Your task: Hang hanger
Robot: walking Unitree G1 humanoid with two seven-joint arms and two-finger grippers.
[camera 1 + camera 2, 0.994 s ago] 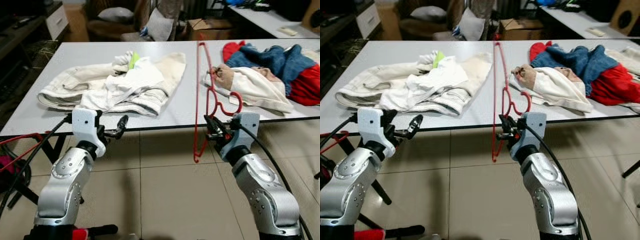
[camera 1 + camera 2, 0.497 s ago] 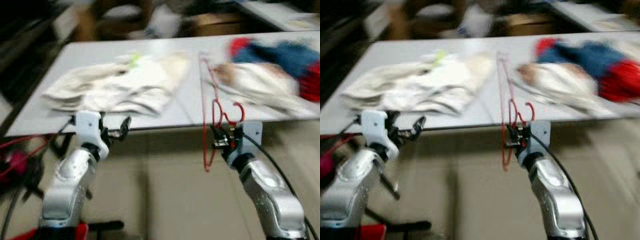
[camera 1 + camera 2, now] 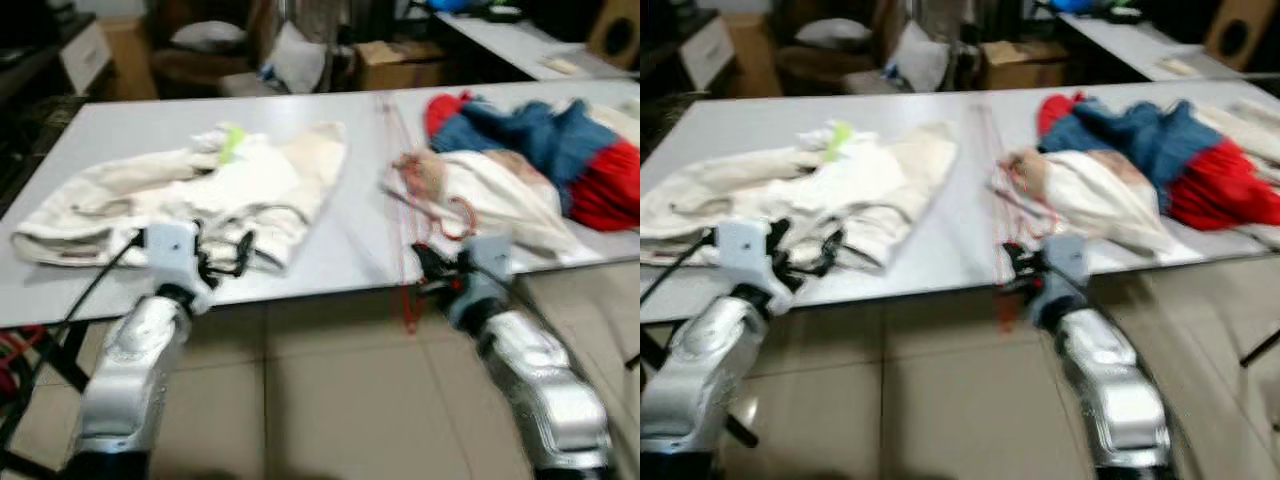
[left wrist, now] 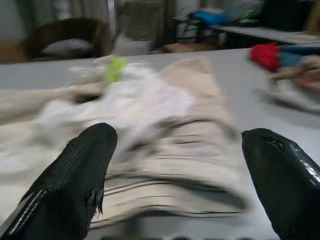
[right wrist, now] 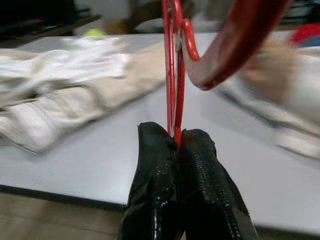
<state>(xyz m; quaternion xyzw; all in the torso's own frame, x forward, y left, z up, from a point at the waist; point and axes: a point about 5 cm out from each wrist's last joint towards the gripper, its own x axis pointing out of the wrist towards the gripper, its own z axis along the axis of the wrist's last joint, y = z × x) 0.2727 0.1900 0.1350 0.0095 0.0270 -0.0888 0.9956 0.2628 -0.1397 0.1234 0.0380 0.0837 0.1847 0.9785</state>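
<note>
A thin red wire hanger (image 5: pixel 172 75) stands upright in my right gripper (image 5: pixel 177 137), whose black fingers (image 5: pixel 155 165) are shut on its lower wire; its hook (image 5: pixel 235 45) curves off to one side. In the blurred eye views the right gripper (image 3: pixel 425 272) is at the front edge of the grey table (image 3: pixel 330 260), and the hanger (image 3: pixel 405 200) rises over the tabletop. My left gripper (image 3: pixel 240 250) is open at the table edge in front of a cream and white garment (image 3: pixel 190 190), with nothing between its fingers (image 4: pixel 75 185).
A pile of red, blue and white clothes (image 3: pixel 540 150) lies on the table's right half. Behind the table are a cardboard box (image 3: pixel 400 62), a dark chair (image 3: pixel 205 45) and a second table (image 3: pixel 520 35). Tiled floor (image 3: pixel 330 400) runs under the table edge.
The whole picture has shifted and blurred, so the camera has moved. Both grippers now sit closer to the table edge. The right gripper still holds the hanger.
</note>
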